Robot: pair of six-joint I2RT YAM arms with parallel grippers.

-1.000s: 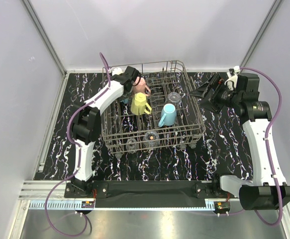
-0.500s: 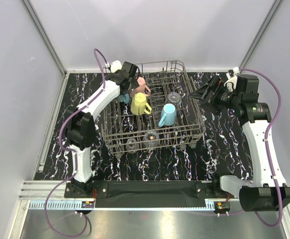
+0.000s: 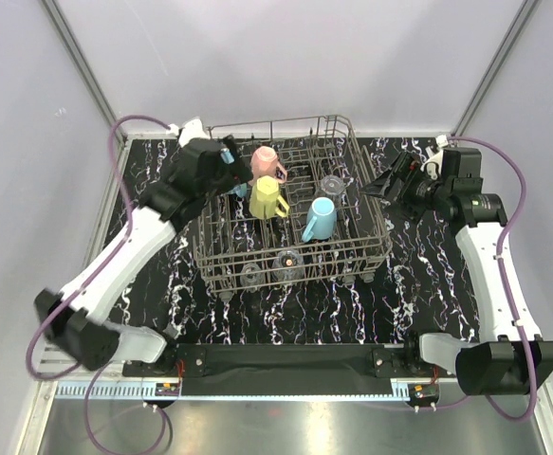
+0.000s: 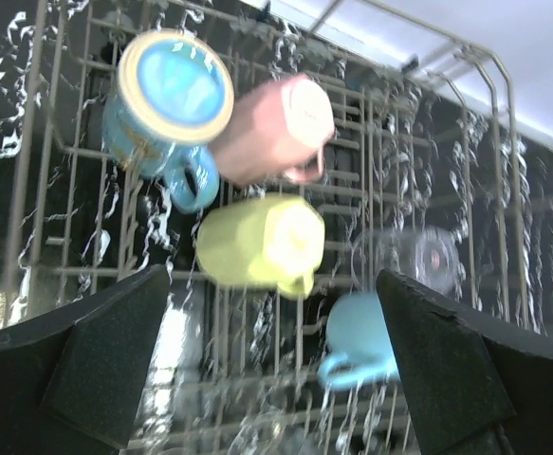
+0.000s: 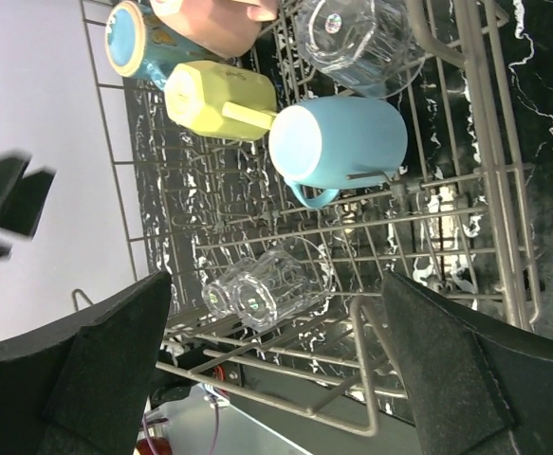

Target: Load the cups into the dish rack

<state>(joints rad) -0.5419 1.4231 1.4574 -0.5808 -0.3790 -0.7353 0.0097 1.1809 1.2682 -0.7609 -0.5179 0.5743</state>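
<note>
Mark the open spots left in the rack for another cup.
Dish rack: free near-left, between yellow mug and front glasses; also right of the light blue mug. Far-left corner is crowded around the pink mug.

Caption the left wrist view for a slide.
Open left gripper over the dish rack; inside, teal mug, pink mug, yellow mug, light blue mug.

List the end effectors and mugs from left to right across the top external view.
left end effector → yellow mug → light blue mug → right end effector. Left out: pink mug, in line with the yellow one.
</note>
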